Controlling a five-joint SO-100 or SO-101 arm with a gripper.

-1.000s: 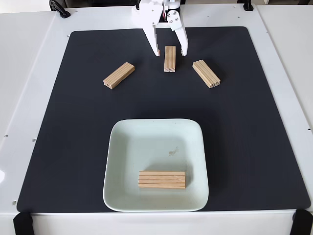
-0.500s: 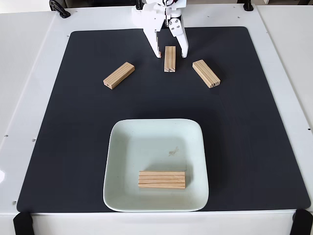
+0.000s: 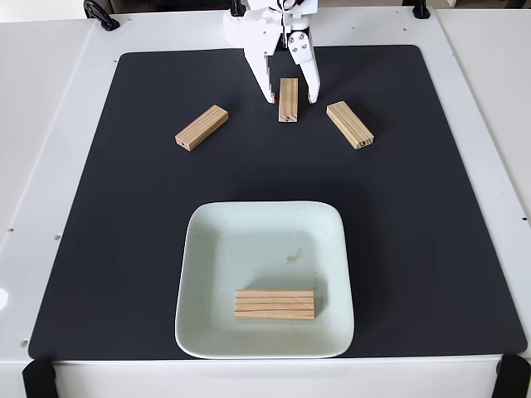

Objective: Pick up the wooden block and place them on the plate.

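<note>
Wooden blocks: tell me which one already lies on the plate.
The wooden block lying crosswise near the front of the plate. The other three lie on the black mat at the far end.

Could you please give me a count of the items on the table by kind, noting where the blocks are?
Wooden blocks: 4, one on the plate, three on the mat: left, middle between the gripper fingers, right
Plate: 1
Black mat: 1
Total: 6
</note>
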